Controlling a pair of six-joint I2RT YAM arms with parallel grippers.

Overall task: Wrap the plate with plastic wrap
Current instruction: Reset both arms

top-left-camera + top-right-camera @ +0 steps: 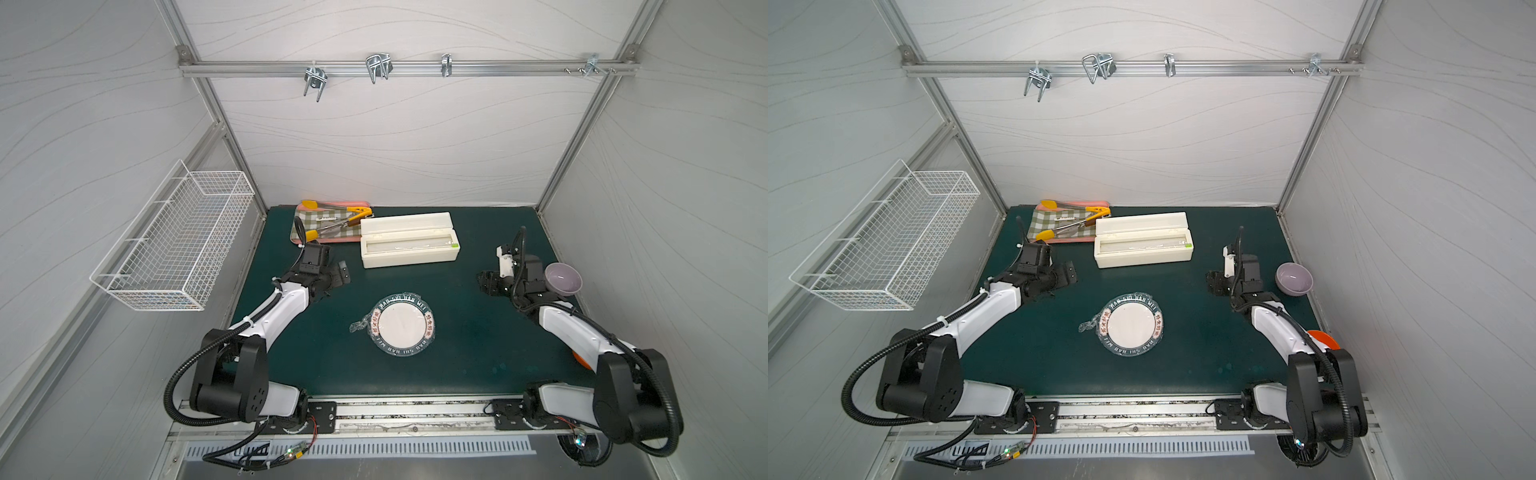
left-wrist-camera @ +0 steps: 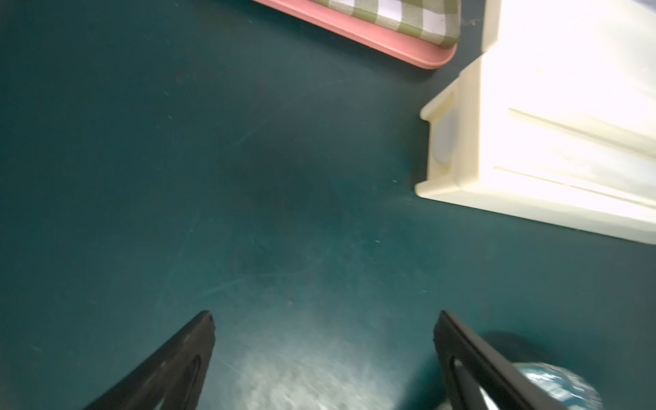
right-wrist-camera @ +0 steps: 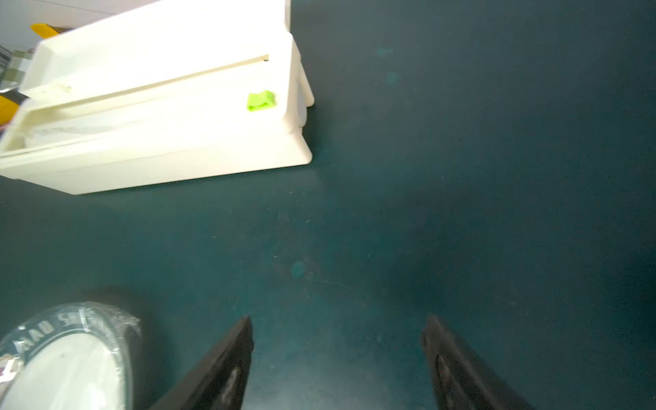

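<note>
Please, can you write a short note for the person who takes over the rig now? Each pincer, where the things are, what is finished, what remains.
Left pincer: open, empty, over bare mat near the box.
Right pincer: open, empty, over bare mat.
Plate: mid-mat, touched by neither pincer.
Wrap: covers the plate; a crinkled tail sticks out on the robot's left.
Done: wrap appears cut and laid over the plate.
Left: perhaps tuck the tail; the underside is hidden.
</note>
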